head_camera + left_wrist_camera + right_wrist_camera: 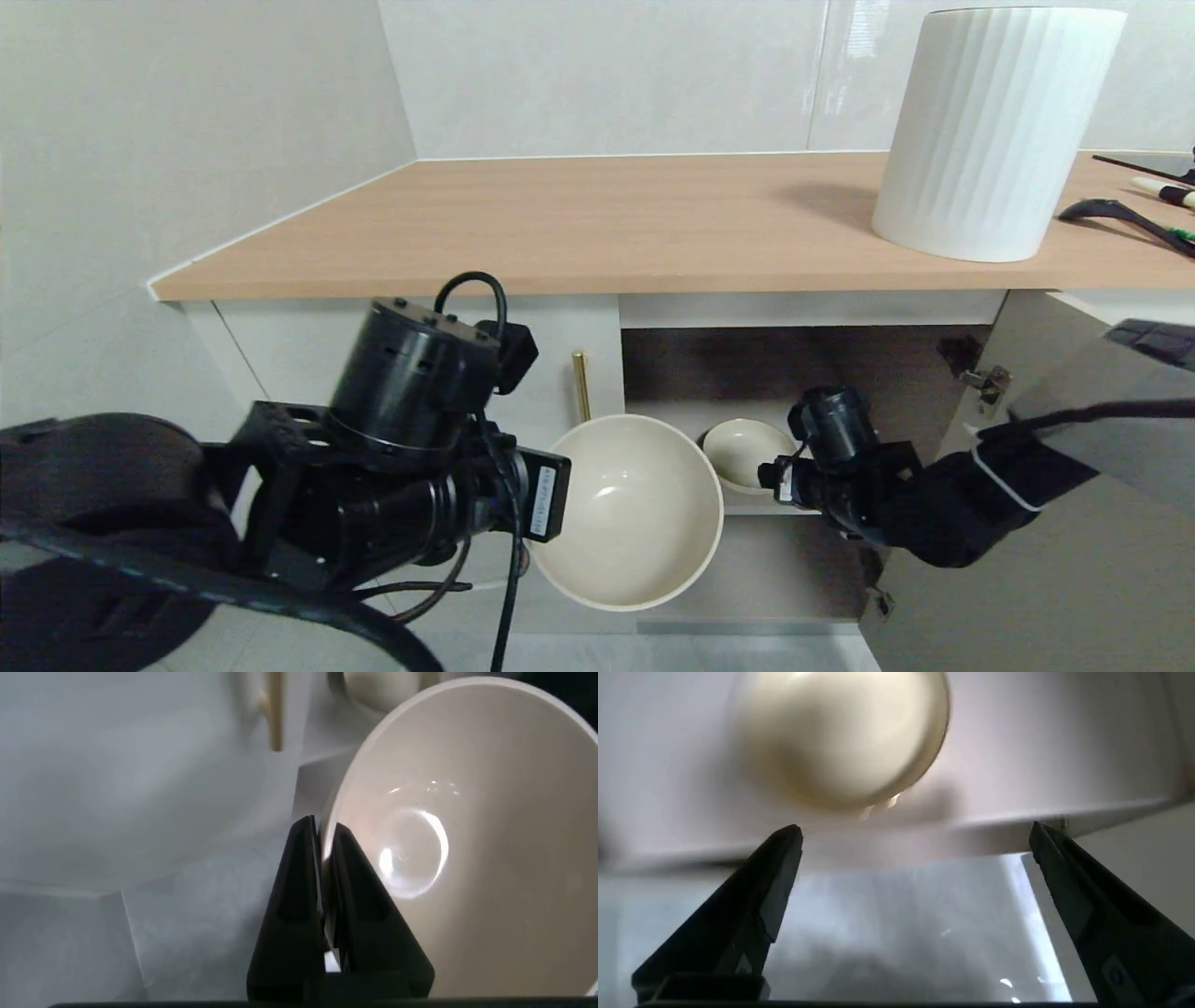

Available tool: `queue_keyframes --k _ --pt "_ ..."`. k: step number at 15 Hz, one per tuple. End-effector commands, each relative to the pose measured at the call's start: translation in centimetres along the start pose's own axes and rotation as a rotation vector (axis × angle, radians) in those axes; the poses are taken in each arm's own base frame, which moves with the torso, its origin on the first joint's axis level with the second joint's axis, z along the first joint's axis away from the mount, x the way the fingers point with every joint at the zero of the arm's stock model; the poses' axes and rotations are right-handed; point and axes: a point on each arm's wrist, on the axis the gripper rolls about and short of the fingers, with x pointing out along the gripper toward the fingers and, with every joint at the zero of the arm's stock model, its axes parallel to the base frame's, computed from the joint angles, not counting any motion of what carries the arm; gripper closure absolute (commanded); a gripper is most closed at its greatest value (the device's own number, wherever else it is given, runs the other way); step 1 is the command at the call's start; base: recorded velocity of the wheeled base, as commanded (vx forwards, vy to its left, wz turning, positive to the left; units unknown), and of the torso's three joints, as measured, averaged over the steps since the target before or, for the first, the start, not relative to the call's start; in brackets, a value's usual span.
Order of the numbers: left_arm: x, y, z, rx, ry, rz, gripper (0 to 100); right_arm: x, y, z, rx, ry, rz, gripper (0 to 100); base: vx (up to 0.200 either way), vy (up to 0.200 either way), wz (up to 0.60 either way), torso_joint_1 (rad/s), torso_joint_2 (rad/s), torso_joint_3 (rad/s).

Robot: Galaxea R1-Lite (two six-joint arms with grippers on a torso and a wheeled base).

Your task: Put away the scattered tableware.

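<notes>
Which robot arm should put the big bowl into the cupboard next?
The left. The left gripper is shut on the rim of the big bowl, right in front of the open cupboard. The right gripper is open and empty, by the small bowl on the shelf.

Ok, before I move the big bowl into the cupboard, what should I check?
1. Left gripper shut on the rim of the large cream ceramic bowl: ok.
2. Grey cupboard door open: ok.
3. Bare white shelf beside the small cream bowl: ok.
4. Right gripper open and empty: ok.
5. Right arm out of the opening: not ok, it hangs in front of it, near the small bowl.
6. Large bowl fits the shelf height: cannot tell.
</notes>
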Motion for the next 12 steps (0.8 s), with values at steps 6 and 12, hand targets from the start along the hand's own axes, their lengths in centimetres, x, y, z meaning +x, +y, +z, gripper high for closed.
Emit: queue_keyframes --k 6,12 --pt "5.2 -2.3 -3.2 0.11 0.104 0.045 100 -13.6 -0.7 3.1 -0.045 -0.019 0.355 0 0.0 0.0 0.0 0.0 0.0 0.0" --pt "6.7 -3.2 -3.8 0.124 0.092 0.05 100 -15.5 1.3 0.8 -0.142 0.069 0.425 0 0.0 0.0 0.0 0.0 0.0 0.0"
